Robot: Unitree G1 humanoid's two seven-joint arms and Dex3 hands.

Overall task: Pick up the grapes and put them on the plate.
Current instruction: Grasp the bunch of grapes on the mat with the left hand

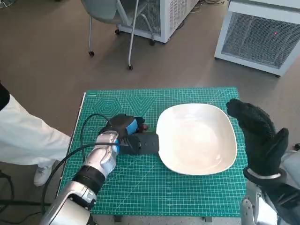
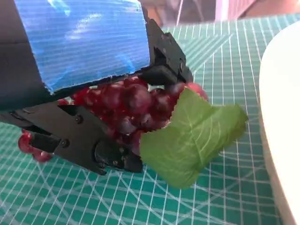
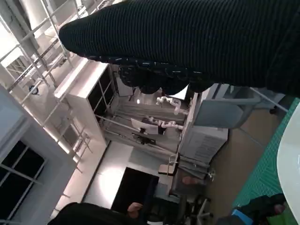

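The bunch of dark red grapes (image 2: 133,105) with a green leaf (image 2: 192,136) lies low over the green mat, and my left hand (image 2: 84,84) grips it from the side, black fingers wrapped round both sides. In the head view this left hand (image 1: 125,133) covers the bunch just left of the plate, with only a bit of the grapes (image 1: 145,127) showing. The white plate (image 1: 161,122) is bare, and its rim (image 2: 281,117) is close to the leaf. My gloved right hand (image 1: 260,136) is raised beside the plate's right edge, fingers stretched out, holding nothing.
The green cutting mat (image 1: 140,187) covers the small table. A person's white trouser leg and shoe (image 1: 43,174) are at the left. A chair (image 1: 112,18) and white cabinets (image 1: 258,37) stand on the floor beyond the table.
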